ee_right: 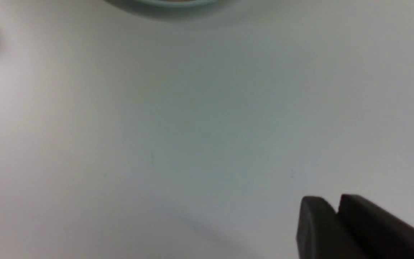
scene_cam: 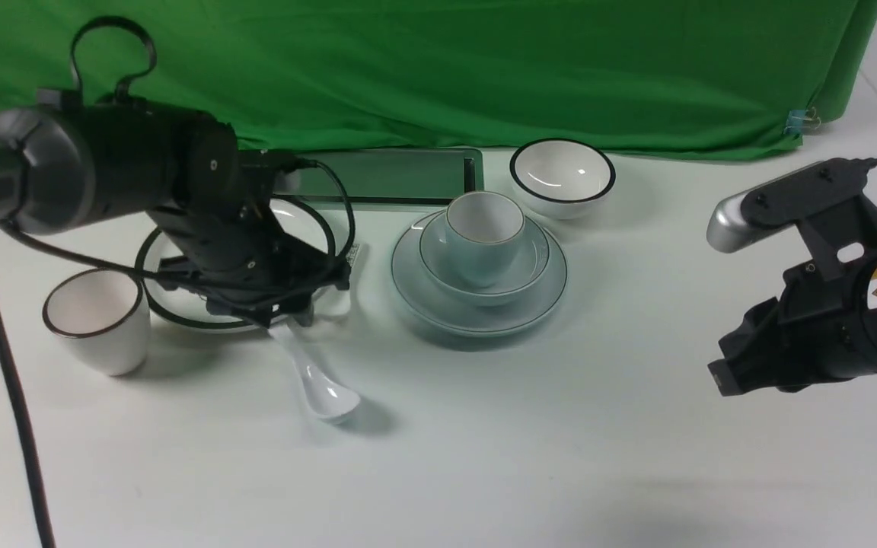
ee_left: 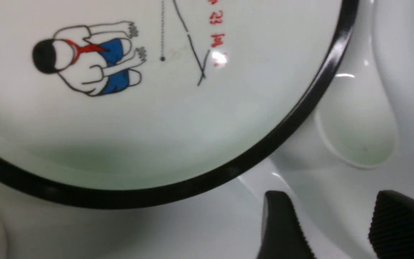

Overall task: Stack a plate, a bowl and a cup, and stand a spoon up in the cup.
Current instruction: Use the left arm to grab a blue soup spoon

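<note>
The left gripper (ee_left: 330,213), jaws spread, hangs low at the handle of the spoon (scene_cam: 320,388), which lies on the tabletop (scene_cam: 560,457) at 7 o'clock from the cup (scene_cam: 483,236) stacked in bowl (scene_cam: 527,266) and plate (scene_cam: 422,301). Closing off-centre could squirt the glossy handle out, or snag the cartoon plate (ee_left: 192,118) rim at 11 o'clock; the right gripper (ee_right: 336,205) is pressed together.
</note>
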